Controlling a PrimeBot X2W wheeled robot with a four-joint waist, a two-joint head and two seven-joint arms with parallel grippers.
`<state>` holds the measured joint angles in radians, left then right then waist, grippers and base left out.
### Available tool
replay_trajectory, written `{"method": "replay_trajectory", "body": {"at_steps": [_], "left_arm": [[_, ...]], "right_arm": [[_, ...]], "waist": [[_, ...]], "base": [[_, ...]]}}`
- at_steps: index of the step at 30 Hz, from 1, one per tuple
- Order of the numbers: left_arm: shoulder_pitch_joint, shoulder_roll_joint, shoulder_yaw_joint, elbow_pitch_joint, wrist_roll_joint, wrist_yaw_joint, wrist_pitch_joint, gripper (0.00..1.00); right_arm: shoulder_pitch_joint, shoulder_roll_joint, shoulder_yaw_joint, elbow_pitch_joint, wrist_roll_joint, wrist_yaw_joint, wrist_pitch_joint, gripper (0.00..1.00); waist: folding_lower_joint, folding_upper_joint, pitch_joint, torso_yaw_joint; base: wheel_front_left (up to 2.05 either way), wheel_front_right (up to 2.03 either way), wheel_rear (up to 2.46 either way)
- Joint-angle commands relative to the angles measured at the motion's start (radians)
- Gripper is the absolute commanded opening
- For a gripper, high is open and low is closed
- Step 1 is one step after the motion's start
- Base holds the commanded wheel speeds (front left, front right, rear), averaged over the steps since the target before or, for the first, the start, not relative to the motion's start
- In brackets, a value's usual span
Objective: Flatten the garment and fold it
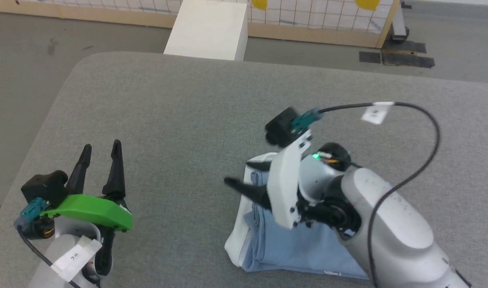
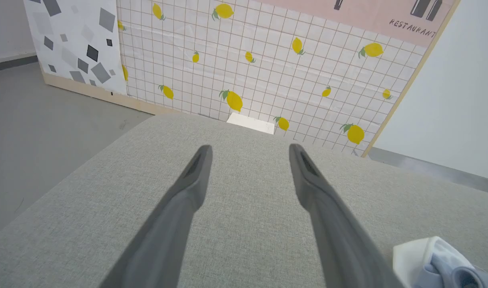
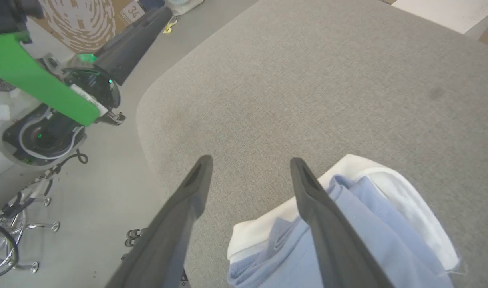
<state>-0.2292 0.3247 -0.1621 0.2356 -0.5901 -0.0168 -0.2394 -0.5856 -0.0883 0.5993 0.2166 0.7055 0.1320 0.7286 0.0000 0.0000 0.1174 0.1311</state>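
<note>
Nearest, the right arm slants across the folded garment [image 1: 291,248] on the grey cushion [image 1: 180,112]. The right gripper [image 1: 239,174] points leftward, jaws spread and empty. The left gripper [image 1: 101,146] hovers well apart, wide, aimed forward.

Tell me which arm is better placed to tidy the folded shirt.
Probably right: the right gripper hangs open over the edge of the garment; the left gripper is open, apart over bare cushion.
</note>
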Motion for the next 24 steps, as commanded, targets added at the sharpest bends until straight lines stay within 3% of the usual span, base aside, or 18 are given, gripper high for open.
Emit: {"method": "replay_trajectory", "body": {"at_steps": [1, 17, 24], "left_arm": [[0.011, 0.01, 0.002, -0.007, 0.003, 0.007, -0.002, 1.0], [0.061, 0.022, 0.004, -0.05, 0.043, 0.05, -0.01, 1.0], [0.067, 0.024, -0.021, -0.057, 0.07, 0.067, -0.002, 1.0]], "right_arm": [[-0.017, -0.012, -0.019, -0.017, 0.005, -0.001, -0.037, 1.0], [0.132, -0.101, -0.396, -0.142, -0.119, -0.001, -0.609, 1.0], [0.273, -0.084, -0.584, -0.155, -0.228, -0.001, -0.788, 1.0]], "waist": [[0.0, 0.0, -0.019, -0.015], [0.0, 0.0, -0.097, -0.094], [0.0, 0.0, -0.115, -0.1]], "base": [[0.0, 0.0, 0.0], [0.0, 0.0, 0.0], [0.0, 0.0, 0.0]]}}
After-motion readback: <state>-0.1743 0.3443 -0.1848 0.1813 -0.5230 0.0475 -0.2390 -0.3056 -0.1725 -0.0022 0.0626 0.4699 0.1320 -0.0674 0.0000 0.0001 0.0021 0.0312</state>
